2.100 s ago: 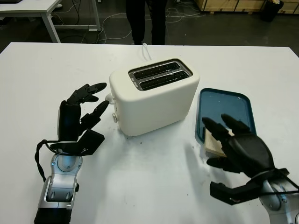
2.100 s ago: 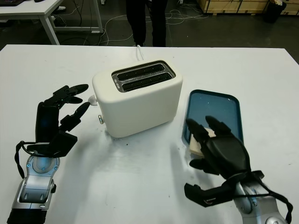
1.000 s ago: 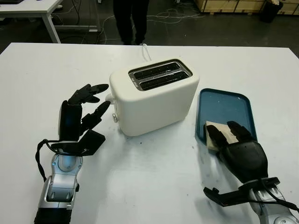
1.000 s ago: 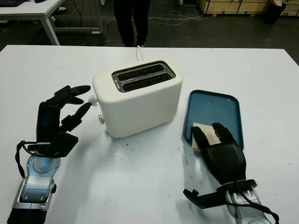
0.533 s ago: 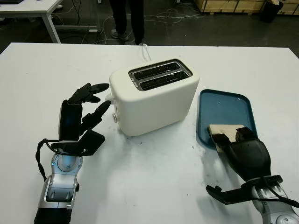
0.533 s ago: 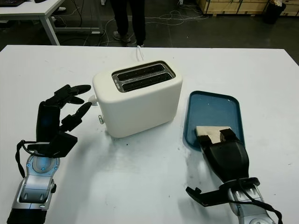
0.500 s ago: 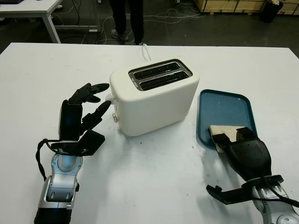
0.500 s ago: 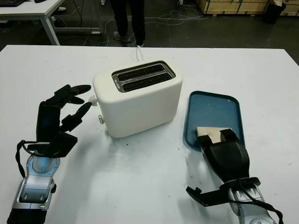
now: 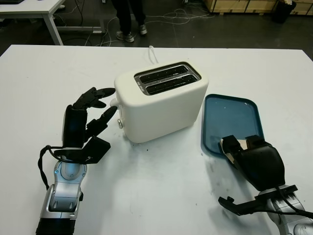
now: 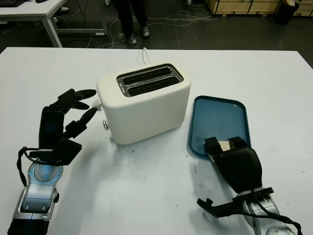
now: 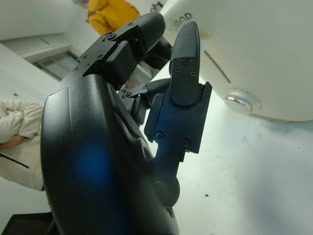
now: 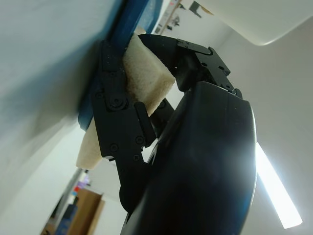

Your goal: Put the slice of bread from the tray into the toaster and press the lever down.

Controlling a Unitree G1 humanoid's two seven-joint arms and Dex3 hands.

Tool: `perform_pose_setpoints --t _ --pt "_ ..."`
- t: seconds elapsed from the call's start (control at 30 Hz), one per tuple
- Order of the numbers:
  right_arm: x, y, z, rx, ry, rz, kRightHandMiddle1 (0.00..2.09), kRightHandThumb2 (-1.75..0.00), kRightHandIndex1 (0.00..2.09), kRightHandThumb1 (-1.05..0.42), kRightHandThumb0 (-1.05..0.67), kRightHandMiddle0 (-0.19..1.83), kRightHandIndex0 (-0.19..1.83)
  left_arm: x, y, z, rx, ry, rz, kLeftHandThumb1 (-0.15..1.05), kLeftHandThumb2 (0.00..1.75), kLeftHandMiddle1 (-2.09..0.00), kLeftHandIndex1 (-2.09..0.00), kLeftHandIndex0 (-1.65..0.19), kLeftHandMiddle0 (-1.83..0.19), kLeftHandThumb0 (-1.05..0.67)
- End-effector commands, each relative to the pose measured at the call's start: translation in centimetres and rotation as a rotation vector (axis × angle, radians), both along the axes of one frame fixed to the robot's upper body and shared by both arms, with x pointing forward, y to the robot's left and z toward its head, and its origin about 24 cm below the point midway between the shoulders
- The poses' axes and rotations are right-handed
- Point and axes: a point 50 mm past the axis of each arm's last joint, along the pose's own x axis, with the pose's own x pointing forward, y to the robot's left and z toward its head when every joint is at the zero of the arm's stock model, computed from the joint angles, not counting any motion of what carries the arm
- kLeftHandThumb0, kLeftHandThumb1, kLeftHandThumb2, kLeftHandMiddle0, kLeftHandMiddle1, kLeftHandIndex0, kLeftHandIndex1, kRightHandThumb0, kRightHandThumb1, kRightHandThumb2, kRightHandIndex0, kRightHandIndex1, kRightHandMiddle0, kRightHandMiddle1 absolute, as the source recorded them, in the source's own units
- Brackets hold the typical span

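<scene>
Pale square bread slice (image 9: 228,145) now pinched by black right hand (image 9: 254,159), dragged to near rim of blue tray (image 9: 232,117); lift to white toaster (image 9: 161,100) probably next. Left hand (image 9: 83,122) open beside toaster.

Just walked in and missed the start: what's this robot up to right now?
It is working on getting bread into a toaster. The right hand is closed on the slice of bread at the near edge of the blue tray; the slice has not left the tray. The white toaster stands in the middle of the table, both slots empty. The left hand is open beside the toaster's lever end, holding nothing.
</scene>
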Motion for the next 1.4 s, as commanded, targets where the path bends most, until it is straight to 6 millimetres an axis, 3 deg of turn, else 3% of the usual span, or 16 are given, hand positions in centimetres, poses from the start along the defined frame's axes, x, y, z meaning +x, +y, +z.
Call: perform_pose_setpoints --t 0.0,0.17,0.53,0.67,0.87,1.0,1.13,1.17,1.27,1.37 --pt "0.3 -0.1 0.5 0.031 -0.059 0.029 1.75 -0.27 1.75 -0.92 -0.34 0.39 0.81 0.0 -0.1 0.1 0.006 -0.015 -0.015 0.92 0.29 -1.35 -0.52 -0.6 -0.36 -0.54" --pt "1.3 -1.0 1.8 0.102 -0.187 0.066 1.75 -0.31 1.75 -0.92 -0.35 0.35 0.7 0.0 -0.1 0.1 0.007 -0.014 -0.012 0.92 0.29 -1.34 -0.53 -0.6 -0.37 -0.54" --pt "4.2 -3.5 7.8 0.148 -0.457 0.123 1.75 -0.25 1.75 -0.92 -0.34 0.33 0.58 0.0 -0.2 0.1 0.002 -0.016 -0.021 0.92 0.29 -1.36 -0.54 -0.58 -0.35 -0.54" --pt "4.9 -3.8 9.6 0.168 -0.445 0.137 1.75 -0.17 1.75 -0.92 -0.37 0.37 0.61 0.0 -0.2 0.1 0.0 -0.01 -0.014 0.92 0.29 -1.34 -0.54 -0.58 -0.35 -0.54" --pt "5.7 -3.7 10.4 0.297 -0.391 0.182 1.75 -0.04 1.75 -0.91 -0.3 0.42 0.68 0.0 -0.2 0.2 0.012 -0.014 -0.01 0.92 0.3 -1.35 -0.54 -0.58 -0.36 -0.55" --pt "7.1 -4.4 12.5 0.438 -0.27 0.154 1.75 -0.09 1.75 -0.92 -0.31 0.45 0.74 0.0 -0.3 0.3 0.014 -0.02 -0.011 0.92 0.3 -1.35 -0.54 -0.58 -0.36 -0.55" --pt "9.0 -5.4 15.5 0.668 -0.129 0.199 1.16 -0.16 1.75 -0.92 -0.21 0.7 0.73 0.0 -0.3 0.3 0.01 -0.017 -0.013 0.92 0.3 -1.34 -0.54 -0.58 -0.36 -0.55" --pt "9.6 -5.6 16.1 0.719 -0.103 0.227 1.22 -0.16 1.75 -0.92 -0.14 0.7 0.71 0.0 -0.3 0.3 0.009 -0.018 -0.013 0.92 0.29 -1.34 -0.54 -0.58 -0.36 -0.55" --pt "11.0 -5.9 17.7 0.834 -0.034 0.306 1.68 -0.17 1.75 -0.92 -0.05 0.49 0.67 0.0 -0.3 0.2 0.015 -0.024 -0.013 0.92 0.29 -1.34 -0.54 -0.58 -0.36 -0.54" --pt "12.3 -5.5 19.7 0.862 0.026 0.373 1.74 -0.21 1.75 -0.92 -0.07 0.48 0.67 0.1 -0.3 0.2 0.015 -0.022 -0.013 0.92 0.3 -1.34 -0.54 -0.58 -0.36 -0.55"
